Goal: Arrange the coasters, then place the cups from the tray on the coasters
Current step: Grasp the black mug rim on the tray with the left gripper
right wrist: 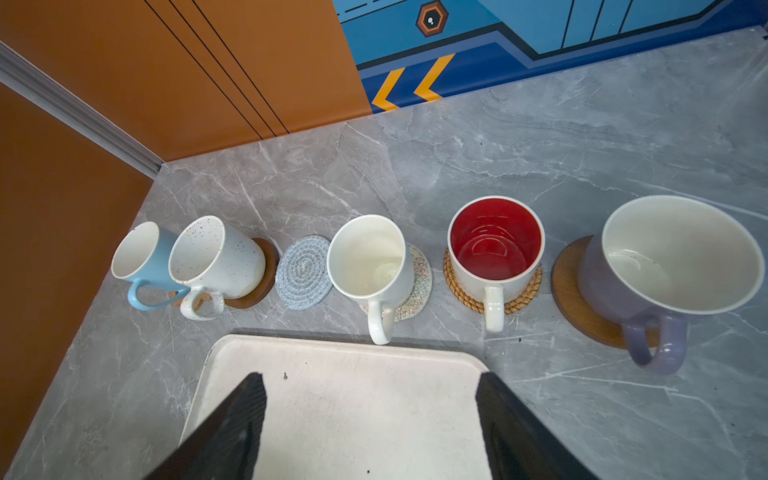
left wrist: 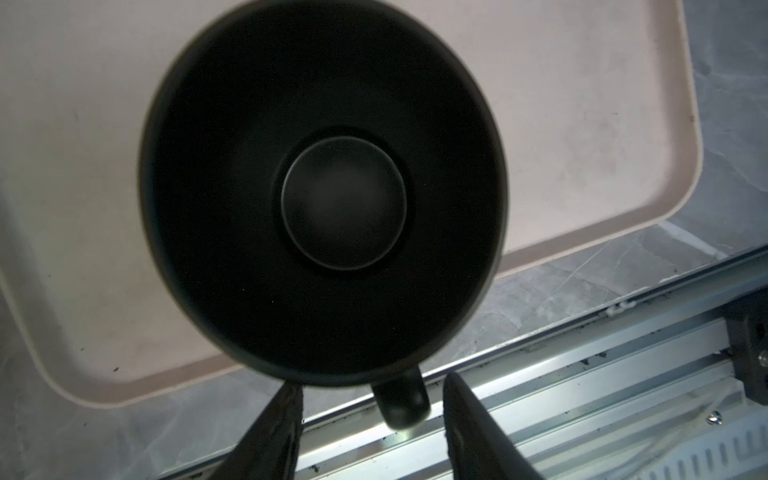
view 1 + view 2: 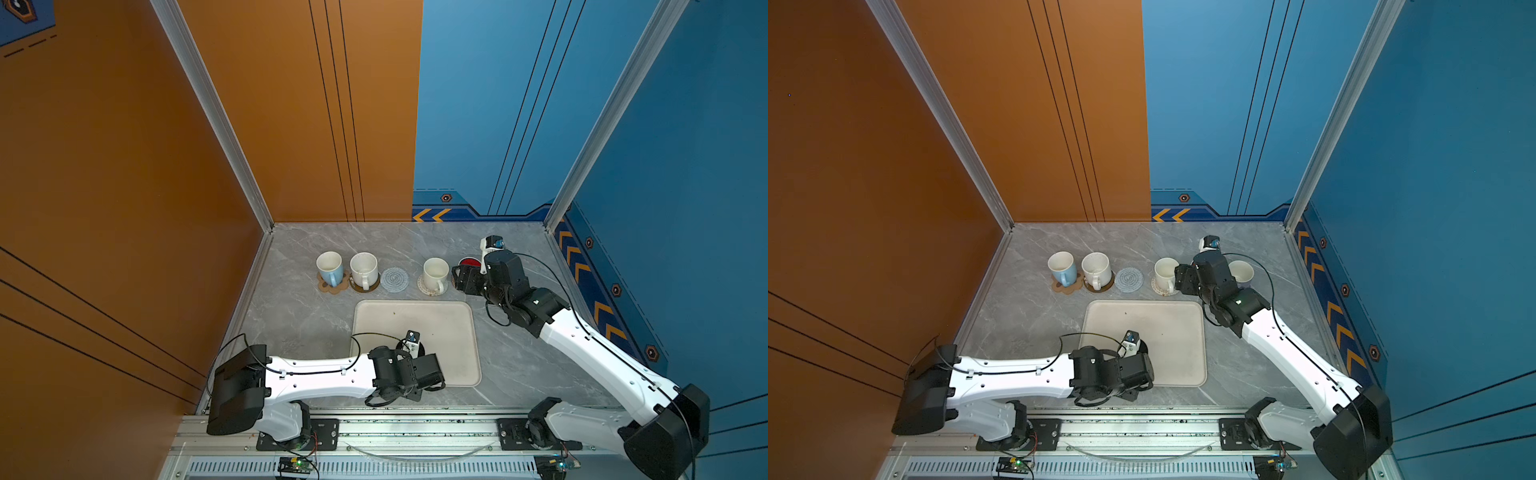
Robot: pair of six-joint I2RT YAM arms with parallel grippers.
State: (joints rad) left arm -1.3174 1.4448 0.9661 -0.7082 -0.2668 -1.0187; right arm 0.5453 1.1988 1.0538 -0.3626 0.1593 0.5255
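Five cups stand in a row on coasters: light blue, speckled white, cream-white, red inside and lavender. The grey-blue coaster between the speckled and cream cups is bare. A black cup is over the front of the tray. My left gripper is open, with the cup's handle between its fingers and a gap on each side. My right gripper is open and empty above the tray's far edge.
The orange wall and blue wall close the table at the back and sides. A metal rail runs along the table's front edge, just in front of the left gripper. The right arm reaches in from the front right.
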